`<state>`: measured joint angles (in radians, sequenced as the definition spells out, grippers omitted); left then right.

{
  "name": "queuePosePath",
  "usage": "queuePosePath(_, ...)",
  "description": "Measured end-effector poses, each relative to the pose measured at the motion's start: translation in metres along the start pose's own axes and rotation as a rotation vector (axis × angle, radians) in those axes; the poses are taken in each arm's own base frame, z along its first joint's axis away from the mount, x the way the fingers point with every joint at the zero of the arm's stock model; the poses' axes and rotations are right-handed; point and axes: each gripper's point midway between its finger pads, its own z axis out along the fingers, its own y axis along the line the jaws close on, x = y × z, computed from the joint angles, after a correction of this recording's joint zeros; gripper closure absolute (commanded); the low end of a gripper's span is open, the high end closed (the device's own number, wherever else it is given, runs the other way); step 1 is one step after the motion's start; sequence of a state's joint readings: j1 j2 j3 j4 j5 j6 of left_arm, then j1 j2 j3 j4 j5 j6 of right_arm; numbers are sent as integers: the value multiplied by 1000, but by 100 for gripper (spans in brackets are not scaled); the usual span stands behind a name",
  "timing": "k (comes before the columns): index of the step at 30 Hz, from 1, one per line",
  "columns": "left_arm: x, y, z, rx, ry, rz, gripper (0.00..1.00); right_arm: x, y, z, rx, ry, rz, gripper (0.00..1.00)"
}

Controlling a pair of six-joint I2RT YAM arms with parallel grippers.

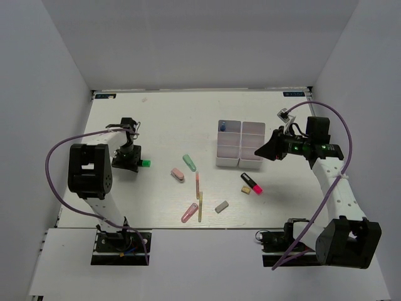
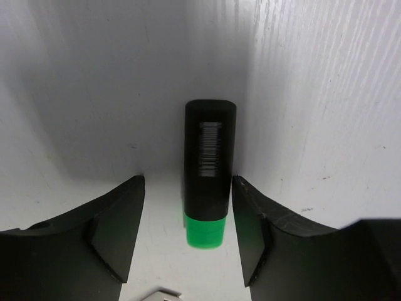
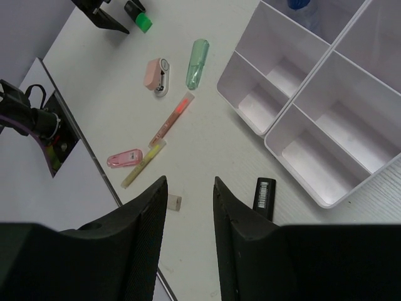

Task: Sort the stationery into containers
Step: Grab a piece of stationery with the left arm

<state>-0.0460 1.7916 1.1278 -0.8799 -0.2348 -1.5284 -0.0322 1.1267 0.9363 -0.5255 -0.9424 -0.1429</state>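
Observation:
My left gripper [image 1: 130, 161] is open and down at the table, its jaws either side of a black marker with a green cap [image 2: 208, 182]; the cap [image 1: 145, 163] sticks out to its right. My right gripper [image 1: 259, 153] is open and empty, held above the table just right of the white bins [image 1: 240, 142]. A clear blue-capped tube [image 1: 223, 127] lies in the far left bin. On the table lie a green marker [image 1: 189, 163], a pink item [image 1: 178, 174], a pink stick [image 1: 197, 185], a yellow stick [image 1: 200, 211], a pink marker [image 1: 189, 213], a grey eraser [image 1: 221, 206], a tan eraser [image 1: 246, 191] and a black-pink marker [image 1: 252, 183].
In the right wrist view the bins [image 3: 294, 175] are at the upper right, the black-pink marker [image 3: 265, 194] beside my right finger and the grey eraser [image 3: 174, 201] by the left one. White walls enclose the table on three sides.

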Motion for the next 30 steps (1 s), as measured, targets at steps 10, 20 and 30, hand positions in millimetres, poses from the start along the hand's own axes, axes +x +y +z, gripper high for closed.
queuePosePath(10,-6,5,4,-38,-22,44,88,-1,-4,-3,2,-13,17,61)
queuePosePath(20,4,1,-2,23,-27,280,100,-3,-5,-8,-10,-28,21,20)
queuePosePath(30,131,-75,-126,588,-120,1061,100,6,4,-7,-93,-9,-20,91)
